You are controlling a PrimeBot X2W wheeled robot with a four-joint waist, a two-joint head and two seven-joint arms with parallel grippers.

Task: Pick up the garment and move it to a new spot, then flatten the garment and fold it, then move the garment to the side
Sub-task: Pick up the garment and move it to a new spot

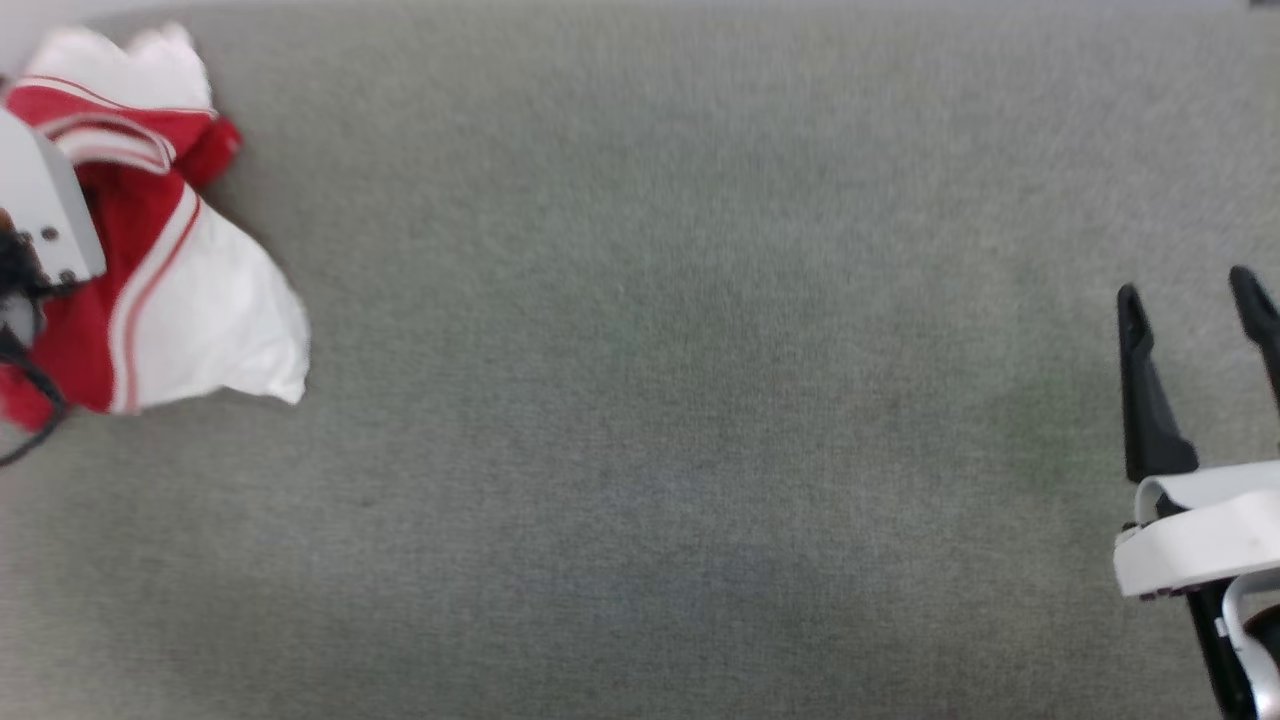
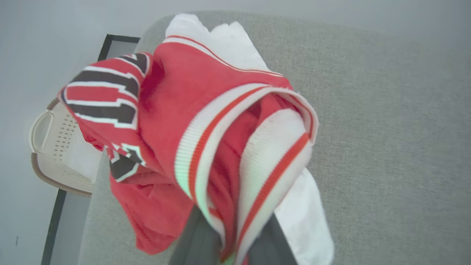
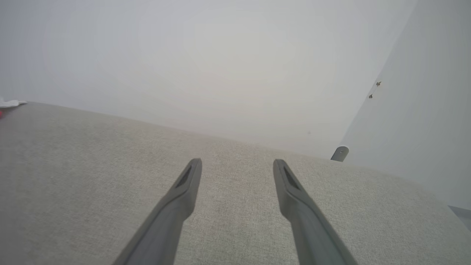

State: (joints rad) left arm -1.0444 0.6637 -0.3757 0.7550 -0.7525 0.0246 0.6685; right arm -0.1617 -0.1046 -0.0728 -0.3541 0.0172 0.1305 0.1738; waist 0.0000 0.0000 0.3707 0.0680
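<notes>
The garment (image 1: pixel 170 300), a red jersey with white sleeves and red-white striped trim, lies bunched at the far left of the grey padded table (image 1: pixel 650 400). In the left wrist view the garment (image 2: pixel 184 110) bulges up close to the camera, black white-outlined lettering showing on its left fold. My left gripper (image 2: pixel 230 235) is shut on the garment's striped trim, and the cloth covers its fingertips. In the head view that arm's pale wrist (image 1: pixel 40 210) sits over the jersey. My right gripper (image 1: pixel 1190 290) stands open at the far right above bare fabric, its fingers (image 3: pixel 184 191) spread wide.
A white perforated basket (image 2: pixel 55 147) stands on the floor beyond the table's left corner, beside a dark frame (image 2: pixel 106 44). A pale wall panel (image 3: pixel 423 110) rises past the table's far right edge. Bare grey surface stretches between the two grippers.
</notes>
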